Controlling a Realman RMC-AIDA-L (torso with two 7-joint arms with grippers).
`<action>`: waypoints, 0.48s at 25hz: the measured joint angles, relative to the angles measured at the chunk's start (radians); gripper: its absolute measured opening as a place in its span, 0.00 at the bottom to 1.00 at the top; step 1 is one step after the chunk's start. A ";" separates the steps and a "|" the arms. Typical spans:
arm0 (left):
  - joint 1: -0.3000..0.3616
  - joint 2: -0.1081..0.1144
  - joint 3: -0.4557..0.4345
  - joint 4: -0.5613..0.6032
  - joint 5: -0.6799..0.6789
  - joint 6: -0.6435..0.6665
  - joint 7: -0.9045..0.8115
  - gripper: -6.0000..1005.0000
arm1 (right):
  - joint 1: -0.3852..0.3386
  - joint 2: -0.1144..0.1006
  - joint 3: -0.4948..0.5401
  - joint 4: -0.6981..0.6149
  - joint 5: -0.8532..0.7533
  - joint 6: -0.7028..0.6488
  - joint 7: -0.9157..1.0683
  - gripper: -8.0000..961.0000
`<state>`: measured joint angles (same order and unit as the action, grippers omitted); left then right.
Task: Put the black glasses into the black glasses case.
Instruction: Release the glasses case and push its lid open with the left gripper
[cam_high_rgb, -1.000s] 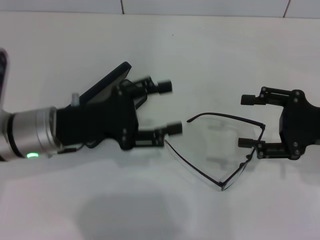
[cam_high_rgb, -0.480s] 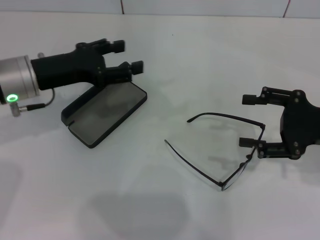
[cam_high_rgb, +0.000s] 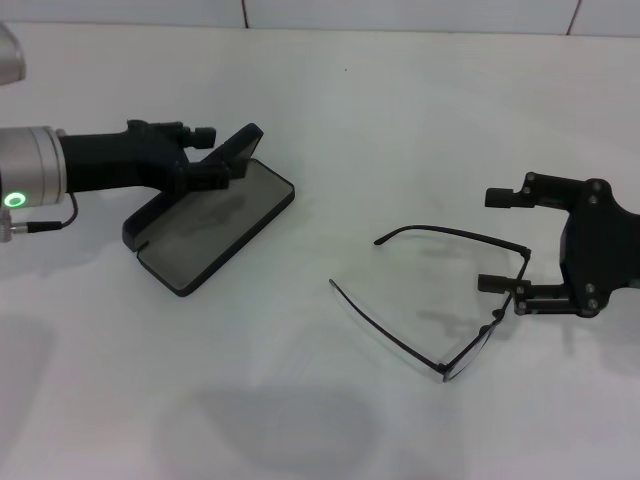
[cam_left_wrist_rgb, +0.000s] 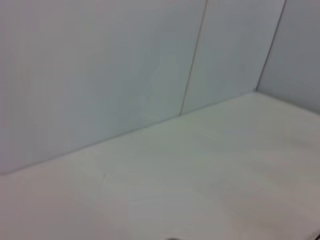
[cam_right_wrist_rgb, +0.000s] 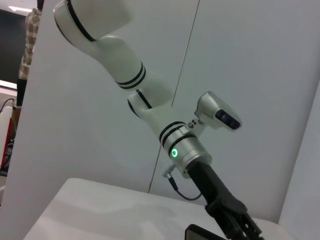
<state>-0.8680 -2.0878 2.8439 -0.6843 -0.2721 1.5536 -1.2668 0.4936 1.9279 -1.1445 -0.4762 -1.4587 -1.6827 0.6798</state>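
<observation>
Left gripper (cam_high_rgb: 222, 160): my open fingers at the raised lid of black glasses case (cam_high_rgb: 215, 225).
Right gripper (cam_high_rgb: 500, 240): spread wide, lower finger above black glasses (cam_high_rgb: 455, 300), right of case.

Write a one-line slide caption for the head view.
Left claw at the open black glasses case; right claw, open, beside the unfolded black glasses on the table.

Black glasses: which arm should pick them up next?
Right. The right gripper sits open beside the black glasses, one finger above the frame. The left gripper is across the table at the open black glasses case.
</observation>
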 joint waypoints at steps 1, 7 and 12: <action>-0.001 0.000 0.000 0.000 0.006 -0.007 -0.004 0.81 | 0.000 0.000 -0.001 0.000 0.000 0.000 -0.003 0.77; -0.004 0.001 0.000 -0.001 0.044 -0.034 -0.022 0.62 | 0.000 0.002 -0.004 0.000 -0.008 0.001 -0.018 0.76; -0.009 0.000 0.000 0.008 0.070 -0.090 -0.039 0.54 | 0.000 0.005 -0.002 0.000 -0.025 0.002 -0.039 0.76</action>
<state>-0.8773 -2.0883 2.8439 -0.6765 -0.2024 1.4635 -1.3058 0.4940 1.9327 -1.1469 -0.4760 -1.4835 -1.6809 0.6406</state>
